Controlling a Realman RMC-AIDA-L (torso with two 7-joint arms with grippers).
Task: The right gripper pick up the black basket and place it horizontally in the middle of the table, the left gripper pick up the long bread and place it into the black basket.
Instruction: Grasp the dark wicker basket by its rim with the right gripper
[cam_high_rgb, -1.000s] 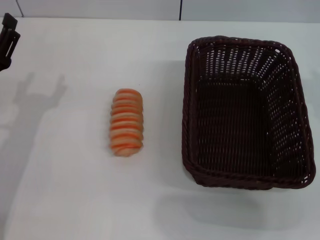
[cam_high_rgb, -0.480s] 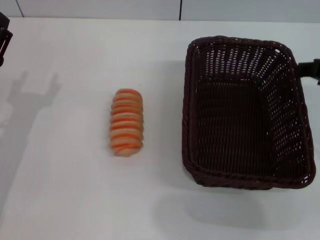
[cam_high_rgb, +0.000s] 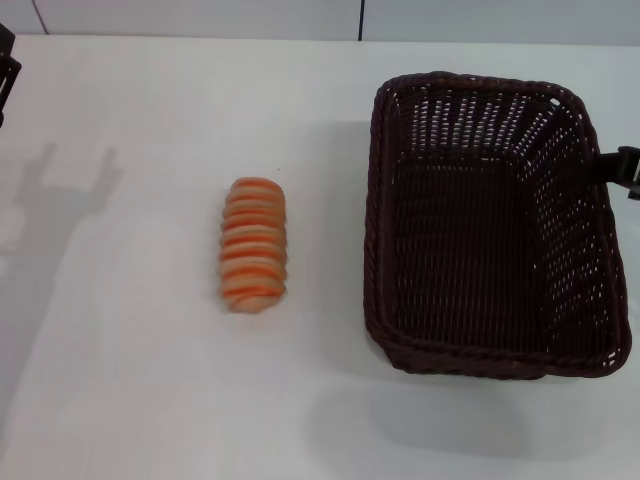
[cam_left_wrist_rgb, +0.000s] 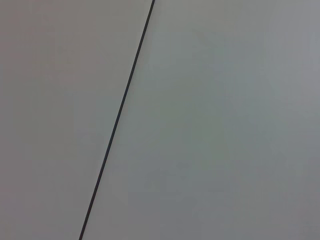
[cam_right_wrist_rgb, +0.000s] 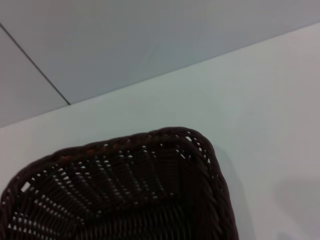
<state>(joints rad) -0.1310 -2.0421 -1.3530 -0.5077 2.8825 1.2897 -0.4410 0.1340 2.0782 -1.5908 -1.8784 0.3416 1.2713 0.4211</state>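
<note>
Little of the robot shows. The right hand (cam_high_rgb: 627, 170) is a black, blocky piece at the head view's right edge, with a thin pale line across it (possibly a seam or label). The left hand (cam_high_rgb: 6, 75) is a black angular sliver at the left edge, its surface details too cropped to make out.

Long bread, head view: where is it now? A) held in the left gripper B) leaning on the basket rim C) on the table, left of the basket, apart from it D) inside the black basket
C: the long bread lies on the table, bare tabletop separating it from the black basket.
</note>
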